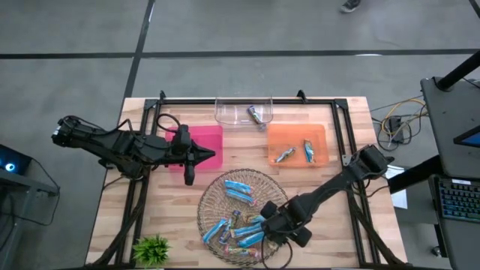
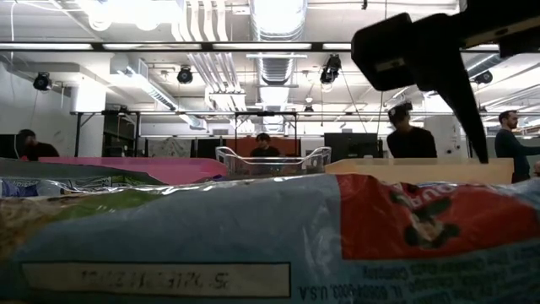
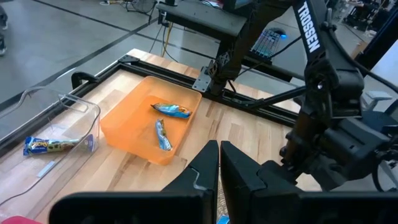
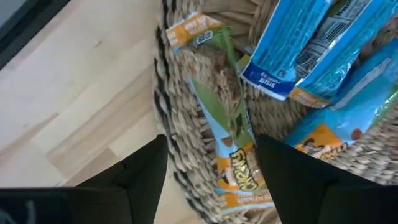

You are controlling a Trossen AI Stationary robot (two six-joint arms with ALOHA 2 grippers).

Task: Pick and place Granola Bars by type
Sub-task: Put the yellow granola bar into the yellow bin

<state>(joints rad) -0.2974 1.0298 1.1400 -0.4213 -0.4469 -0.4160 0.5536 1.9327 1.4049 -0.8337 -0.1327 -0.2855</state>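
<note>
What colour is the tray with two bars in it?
Orange tray, seen best in the left wrist view.

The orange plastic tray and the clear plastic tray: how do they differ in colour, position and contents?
The orange plastic tray is opaque; the clear plastic tray is see-through. The orange tray lies nearer the right arm, the clear one at the table's far edge. The orange tray holds two wrapped bars, the clear tray one. Both are shallow rectangles.

Small green plant (image 1: 151, 248) at table corner, keyboard (image 1: 458, 201) on side desk, people (image 2: 411, 135) beyond the table.
</note>
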